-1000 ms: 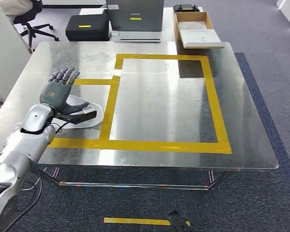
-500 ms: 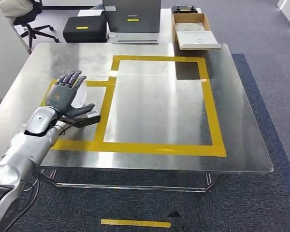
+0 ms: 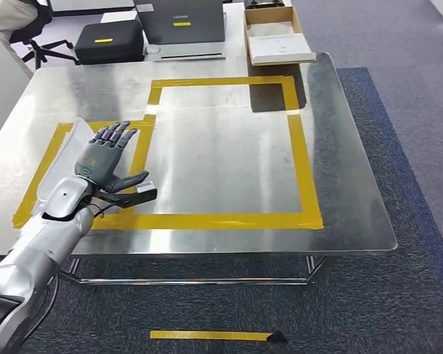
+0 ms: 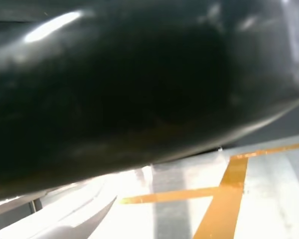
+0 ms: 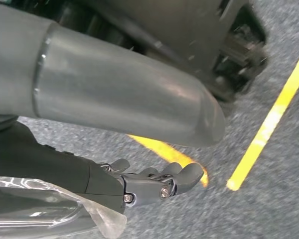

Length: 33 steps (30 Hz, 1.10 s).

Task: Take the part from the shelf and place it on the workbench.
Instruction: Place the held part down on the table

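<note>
On workbench (image 3: pixel 342 147), under left hand (image 3: pixel 105 158): pale, thin part (image 3: pixel 77 140).

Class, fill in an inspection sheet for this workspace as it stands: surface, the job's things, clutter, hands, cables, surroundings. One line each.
Surface: steel workbench marked with yellow tape in a large square and a smaller box beside it.
Job's things: pale white part lying on the bench inside the smaller taped box, partly hidden behind the left hand.
Clutter: nothing seen on the bench.
Hands: left hand over the part, fingers spread, not gripping it; right hand hangs over the floor with a clear plastic piece beside it; whether it holds it, cannot tell.
Cables: thin dark cable at the left wrist.
Surroundings: black case, grey laptop, open cardboard box, office chair, grey carpet with a yellow strip.
</note>
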Each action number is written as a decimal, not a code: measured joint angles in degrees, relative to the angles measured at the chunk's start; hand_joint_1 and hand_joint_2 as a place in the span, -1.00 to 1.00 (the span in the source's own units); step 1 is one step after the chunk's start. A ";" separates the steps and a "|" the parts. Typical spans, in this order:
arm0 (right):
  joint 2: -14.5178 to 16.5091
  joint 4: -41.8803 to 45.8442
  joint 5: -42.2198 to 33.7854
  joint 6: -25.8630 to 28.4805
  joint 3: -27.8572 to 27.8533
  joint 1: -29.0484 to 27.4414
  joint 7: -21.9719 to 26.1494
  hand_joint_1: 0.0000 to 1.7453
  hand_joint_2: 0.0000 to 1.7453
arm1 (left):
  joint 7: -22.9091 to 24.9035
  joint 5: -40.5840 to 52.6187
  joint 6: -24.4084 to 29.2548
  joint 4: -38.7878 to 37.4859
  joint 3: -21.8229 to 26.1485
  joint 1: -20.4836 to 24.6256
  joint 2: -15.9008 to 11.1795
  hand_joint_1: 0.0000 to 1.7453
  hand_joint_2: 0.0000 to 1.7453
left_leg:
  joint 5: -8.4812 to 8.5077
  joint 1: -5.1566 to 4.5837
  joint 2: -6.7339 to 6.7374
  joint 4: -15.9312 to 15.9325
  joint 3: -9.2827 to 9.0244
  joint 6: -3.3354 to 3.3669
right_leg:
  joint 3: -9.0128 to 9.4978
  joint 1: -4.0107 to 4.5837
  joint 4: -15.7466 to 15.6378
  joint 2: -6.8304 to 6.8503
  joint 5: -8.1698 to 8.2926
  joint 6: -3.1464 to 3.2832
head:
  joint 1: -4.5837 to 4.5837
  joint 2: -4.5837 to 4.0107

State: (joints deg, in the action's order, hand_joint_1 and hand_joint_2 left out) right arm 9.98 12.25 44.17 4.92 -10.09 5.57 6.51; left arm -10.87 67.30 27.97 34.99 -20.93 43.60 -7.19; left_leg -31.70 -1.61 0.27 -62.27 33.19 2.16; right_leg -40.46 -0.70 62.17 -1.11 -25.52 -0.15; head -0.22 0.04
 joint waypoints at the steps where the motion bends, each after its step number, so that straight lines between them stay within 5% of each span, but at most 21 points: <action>1: 0.00 -0.08 -0.06 0.20 -0.03 -0.30 0.05 -1.00 -1.00 | -0.24 -0.53 0.46 0.39 0.03 -0.08 -0.22 -1.00 -1.00 | 0.86 -0.65 0.11 2.24 -0.93 0.84 | 0.14 -0.17 -0.47 0.04 0.43 -0.14 | -0.05 0.00; 5: -0.28 -0.24 -0.42 0.80 -0.16 -0.79 0.23 -1.00 -1.00 | -1.33 -3.06 2.11 2.30 0.24 -0.84 -0.68 -1.00 -1.00 | 4.60 -0.80 0.36 6.51 -1.80 1.36 | 0.44 -0.45 -2.71 0.28 1.56 -1.24 | -0.38 0.00; 7: -0.73 -0.24 -0.42 1.02 -0.27 -0.75 0.39 -1.00 -1.00 | -2.03 -4.19 2.65 3.33 0.33 -1.80 -0.67 -1.00 -1.00 | 6.52 -0.04 0.55 8.44 -1.89 1.03 | -0.21 -0.19 -0.12 0.39 -2.12 -1.73 | -0.27 0.00; 9: -1.22 -0.24 -0.25 1.15 -0.32 -0.70 0.45 -1.00 -1.00 | -2.56 -5.29 3.10 4.36 0.49 -3.32 -0.66 -1.00 -1.00 | 7.43 0.44 0.64 8.49 -1.02 0.60 | -1.24 -0.32 6.27 0.50 -6.84 -2.55 | -0.20 0.00; 11: -1.65 -0.23 -0.09 1.24 -0.35 -0.65 0.32 -1.00 -1.00 | -3.03 -6.46 3.58 5.57 0.81 -5.27 -0.70 -1.00 -1.00 | 8.19 0.98 0.77 8.01 0.29 -0.04 | -1.07 -0.59 10.67 0.64 -7.54 -3.50 | -0.23 0.00; 13: -1.84 -0.22 0.07 1.27 -0.36 -0.57 0.13 -1.00 -1.00 | -3.46 -7.51 4.00 7.15 1.25 -7.17 -0.81 -1.00 -1.00 | 8.89 1.78 0.82 6.90 2.22 -0.78 | 2.20 -1.02 8.50 0.79 -4.52 -4.62 | -0.22 0.00; 15: -1.88 -0.17 0.23 1.28 -0.36 -0.30 0.04 -1.00 -1.00 | -3.64 -8.10 4.27 8.97 1.69 -8.72 -1.10 -1.00 -1.00 | 9.36 2.33 0.66 4.96 4.53 -1.62 | 7.68 -1.28 1.44 0.71 -4.41 -5.44 | -0.09 0.00; 17: -1.90 -0.10 0.34 1.30 -0.38 0.00 0.02 -1.00 -1.00 | -3.67 -8.35 4.43 10.44 2.01 -9.73 -1.43 -1.00 -1.00 | 9.84 2.39 0.44 3.46 5.89 -2.36 | 10.48 -1.11 -2.73 0.55 -6.30 -4.61 | 0.00 0.00; 20: -1.94 -0.09 0.42 1.31 -0.42 0.11 0.01 -1.00 -1.00 | -3.73 -9.33 4.59 12.53 2.61 -11.62 -1.79 -1.00 -1.00 | 9.86 2.54 0.32 2.80 6.29 -3.07 | 9.63 -0.97 -2.59 0.61 -5.80 -2.15 | -0.01 0.00; 22: -1.94 -0.11 0.52 1.31 -0.44 0.06 -0.01 -1.00 -1.00 | -3.85 -10.20 4.73 14.88 3.16 -13.69 -2.08 -1.00 -1.00 | 5.66 2.65 0.22 -0.54 7.21 -3.40 | 8.53 -0.98 -2.62 0.72 -4.69 -0.80 | -0.22 0.00; 24: -1.94 -0.12 0.68 1.32 -0.44 -0.02 -0.03 -1.00 -1.00 | -3.96 -10.82 4.82 17.68 3.60 -16.08 -2.29 -1.00 -1.00 | -0.30 2.64 0.13 -7.65 8.53 -3.54 | 7.24 -0.67 -2.57 0.76 -3.46 -0.14 | -0.40 0.00; 26: -1.94 -0.12 0.79 1.39 -0.44 -0.20 -0.04 -1.00 -1.00 | -3.97 -11.27 4.79 20.66 4.07 -18.95 -2.38 -1.00 -1.00 | -2.29 2.59 0.11 -13.16 8.49 -3.28 | 5.66 -0.28 -2.53 0.79 -2.27 0.03 | -0.42 0.00; 27: -1.94 -0.11 0.79 1.45 -0.44 -0.31 -0.01 -1.00 -1.00 | -3.95 -11.49 4.73 22.21 4.33 -20.48 -2.39 -1.00 -1.00 | -1.47 2.54 0.08 -13.58 7.46 -2.96 | 4.85 -0.08 -2.53 0.80 -1.66 0.08 | -0.43 0.00; 29: -1.93 -0.12 0.74 1.60 -0.45 -0.51 0.11 -1.00 -1.00 | -3.88 -11.84 4.60 25.40 4.87 -23.17 -2.45 -1.00 -1.00 | 0.99 2.26 0.03 -8.81 2.76 -1.92 | 3.44 0.26 -2.53 0.83 -0.49 0.08 | -0.43 0.00; 31: -1.88 -0.12 0.40 1.91 -0.49 -0.66 0.39 -1.00 -1.00 | -3.78 -12.46 4.53 28.81 5.59 -25.39 -2.55 -1.00 -1.00 | 0.62 1.67 0.02 -0.33 -3.44 -0.95 | 2.71 0.51 -2.60 0.87 0.52 -0.27 | -0.38 0.00; 33: -1.83 -0.12 -0.17 2.38 -0.64 -0.83 0.78 -1.00 -1.00 | -3.73 -13.31 4.45 32.31 6.44 -27.94 -2.60 -1.00 -1.00 | -0.24 1.02 0.02 4.59 -6.36 -0.73 | 2.52 0.33 -3.07 0.92 1.73 -0.94 | -0.43 0.00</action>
State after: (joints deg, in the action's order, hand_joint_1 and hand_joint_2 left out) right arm 8.15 12.13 44.00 7.29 -10.73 4.75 7.29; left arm -14.60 54.00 32.41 67.30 -14.50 15.66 -9.79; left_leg -31.94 -0.59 0.29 -57.68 26.83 1.43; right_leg -37.94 -0.37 59.10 -0.19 -23.79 -1.09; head -0.65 0.04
